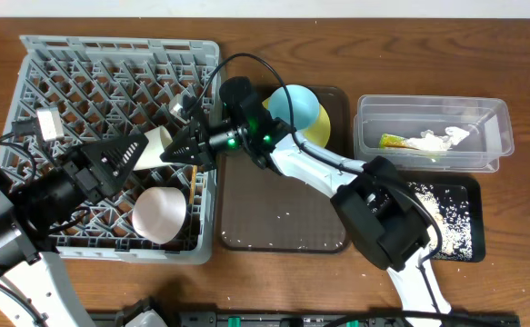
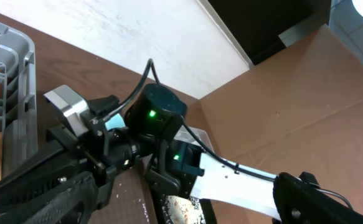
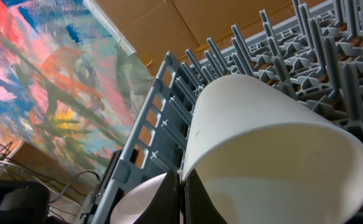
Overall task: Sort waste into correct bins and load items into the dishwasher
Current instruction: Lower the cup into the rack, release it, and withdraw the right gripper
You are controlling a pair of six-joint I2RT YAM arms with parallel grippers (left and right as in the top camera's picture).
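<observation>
Crowded claws over the rack [image 1: 74, 82], white cup [image 3: 274, 155] at stake

The right claw [image 3: 182, 194] is closed, seemingly on the white cup's rim, though the pinch sits at the frame's edge; the cup lies on its side across the pegs near the rack's right edge, just beside the bowl [image 1: 160, 213]; the left claw [image 1: 137, 159] hangs wide open and empty close by. Risks, as I judge them: let go on its side, the cup could roll off the pegs or knock the bowl; a thin rim grip may slip if the wrist twists; either arm swinging could strike the other; the right arm, on drawing back, could clip the blue cup [image 1: 292, 103] on the plate [image 1: 319, 132].
</observation>
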